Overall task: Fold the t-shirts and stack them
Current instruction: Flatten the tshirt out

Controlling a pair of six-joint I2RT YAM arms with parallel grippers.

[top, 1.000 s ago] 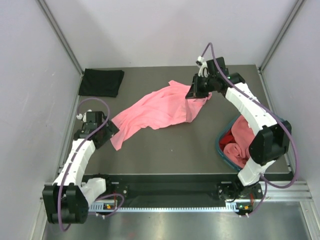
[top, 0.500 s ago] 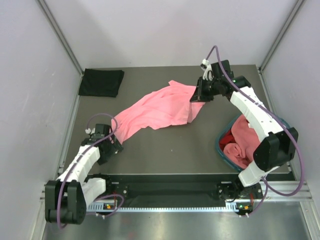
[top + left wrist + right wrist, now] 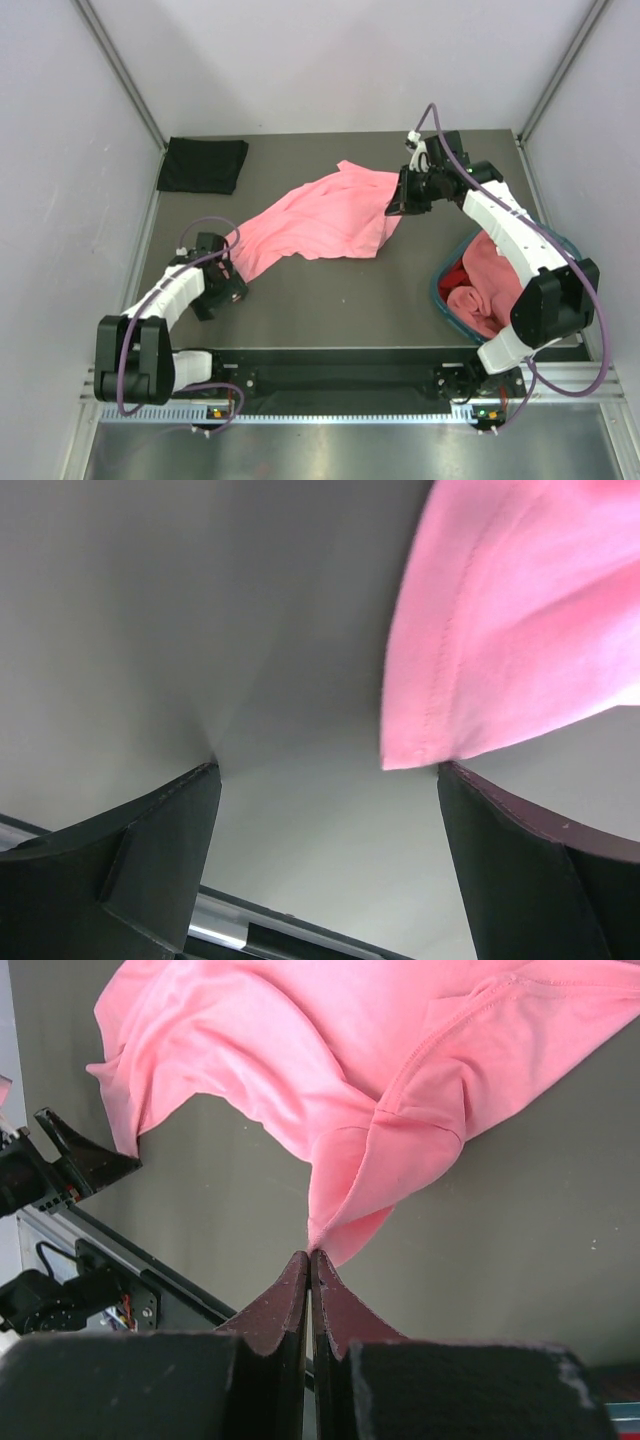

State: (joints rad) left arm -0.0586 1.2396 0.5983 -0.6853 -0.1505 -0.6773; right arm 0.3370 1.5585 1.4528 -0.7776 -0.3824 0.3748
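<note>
Spreading a salmon pink t-shirt (image 3: pixel 320 215) flat looks like the step in hand, before any fold is made. The shirt lies rumpled in a long diagonal across the dark table (image 3: pixel 340 290), running from the near left toward the far right.

The right gripper (image 3: pixel 311 1256) is at the shirt's far right end. Its two fingers are pressed together, pinching a small point of pink cloth by a sleeve seam.

The left gripper (image 3: pixel 328 772) sits low at the shirt's near left end with its fingers spread wide and nothing between them. In its wrist view, a hemmed corner of the shirt lies on the table close beside one finger, off centre in the gap.

A black t-shirt (image 3: pixel 203 165) lies folded at the far left corner of the table, well apart from the pink one. More salmon and red cloth (image 3: pixel 490 270) is bundled in a round teal basket (image 3: pixel 440 290) at the right, beside the right arm.

Most of the task appears to remain. The next move probably calls for the left gripper to slide toward the hem corner so the cloth sits squarely between its fingers, then close on it. With both ends held, the arms could draw apart to pull the shirt smooth.
</note>
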